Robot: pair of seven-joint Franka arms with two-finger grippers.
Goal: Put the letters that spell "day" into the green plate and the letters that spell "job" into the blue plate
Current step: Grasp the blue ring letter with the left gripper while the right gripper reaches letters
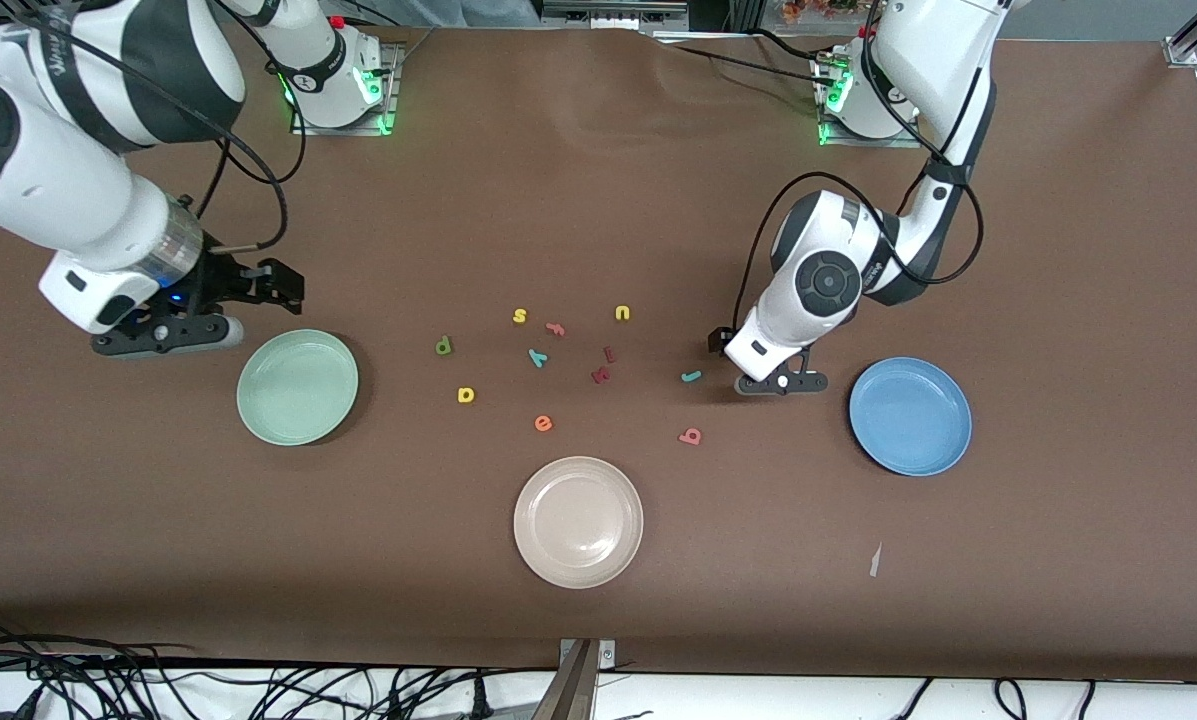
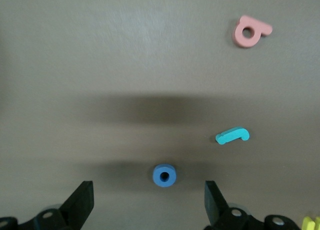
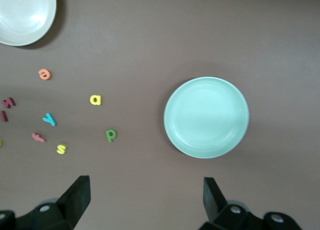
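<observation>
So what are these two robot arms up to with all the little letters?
They are sorting foam letters into plates, and nothing is sorted yet: the green plate and the blue plate hold nothing. The left gripper hangs open, low over the blue o, with the teal j and pink b lying close by. The right gripper is moving, open, high up near the green plate.

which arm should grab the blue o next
Left. Its open pincer hangs low right over the o, with the j, the b and the blue plate close by. The right pincer is moving, open, high up near the green plate, away from the o.
</observation>
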